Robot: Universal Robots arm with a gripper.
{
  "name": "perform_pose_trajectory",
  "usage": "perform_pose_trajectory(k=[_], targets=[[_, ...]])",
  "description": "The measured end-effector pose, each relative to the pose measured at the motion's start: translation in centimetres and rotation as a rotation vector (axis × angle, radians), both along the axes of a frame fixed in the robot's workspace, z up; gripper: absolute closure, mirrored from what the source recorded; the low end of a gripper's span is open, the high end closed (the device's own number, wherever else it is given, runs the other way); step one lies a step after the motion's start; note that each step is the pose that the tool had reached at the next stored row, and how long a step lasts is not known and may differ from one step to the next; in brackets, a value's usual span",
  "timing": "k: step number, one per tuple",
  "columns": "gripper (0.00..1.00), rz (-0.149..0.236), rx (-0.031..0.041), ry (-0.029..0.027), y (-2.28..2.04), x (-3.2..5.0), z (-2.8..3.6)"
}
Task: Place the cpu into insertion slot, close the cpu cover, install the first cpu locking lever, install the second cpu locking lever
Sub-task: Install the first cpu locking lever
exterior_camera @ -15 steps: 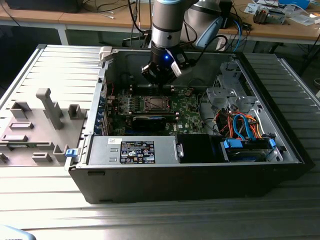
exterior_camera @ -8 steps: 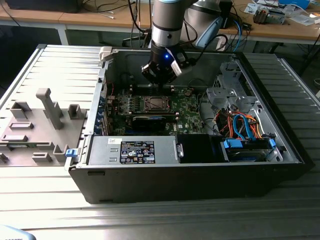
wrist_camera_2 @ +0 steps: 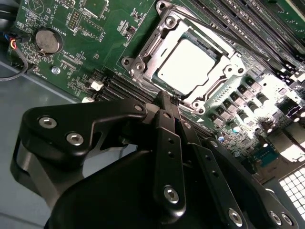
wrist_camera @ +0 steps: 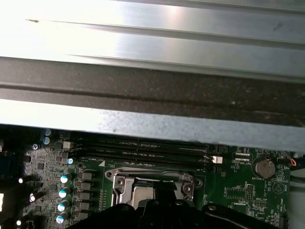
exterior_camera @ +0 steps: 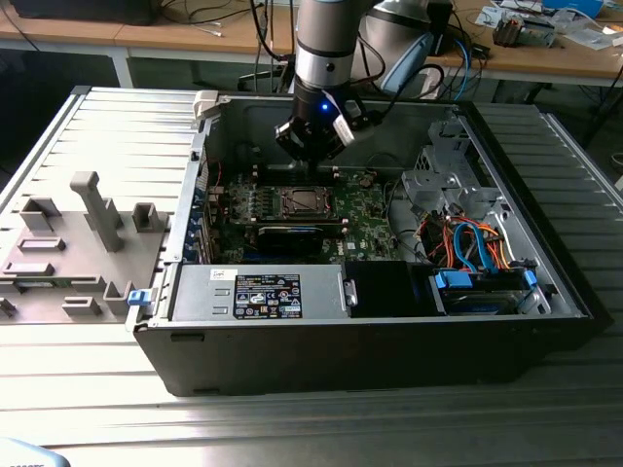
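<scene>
Second wrist view had the gripper (wrist_camera_2: pixel 165 98) hanging just above the socket edge, its fingers (wrist_camera_2: pixel 167 143) pinched together with nothing between them. The cpu (wrist_camera_2: pixel 187 66) sat flat inside the insertion slot (wrist_camera_2: pixel 143 57) on the green motherboard (wrist_camera_2: pixel 52 19), with the cpu cover (wrist_camera_2: pixel 224 59) down around it. Exterior view showed the arm (exterior_camera: pixel 321 49) reaching into the open computer case (exterior_camera: pixel 370 341).
</scene>
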State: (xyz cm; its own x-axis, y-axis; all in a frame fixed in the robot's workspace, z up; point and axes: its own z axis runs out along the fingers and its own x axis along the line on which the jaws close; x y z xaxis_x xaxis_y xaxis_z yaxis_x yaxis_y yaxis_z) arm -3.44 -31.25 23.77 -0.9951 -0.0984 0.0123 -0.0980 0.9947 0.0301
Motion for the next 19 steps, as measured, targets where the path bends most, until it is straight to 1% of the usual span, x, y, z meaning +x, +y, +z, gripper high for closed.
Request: perform_pose_trajectory(k=[9, 12, 15, 17, 19], targets=[[0.89, 0.000, -0.0003, 0.0000, 0.00, 0.00, 0.69], [0.89, 0.000, -0.0004, 0.0000, 0.00, 0.00, 1.01], [0.89, 0.000, -0.0003, 0.0000, -0.02, -0.01, 1.12], [0.89, 0.000, -0.0004, 0.0000, -0.18, 0.00, 1.13], [0.89, 0.000, -0.0003, 0.0000, -0.55, 0.00, 1.12]])
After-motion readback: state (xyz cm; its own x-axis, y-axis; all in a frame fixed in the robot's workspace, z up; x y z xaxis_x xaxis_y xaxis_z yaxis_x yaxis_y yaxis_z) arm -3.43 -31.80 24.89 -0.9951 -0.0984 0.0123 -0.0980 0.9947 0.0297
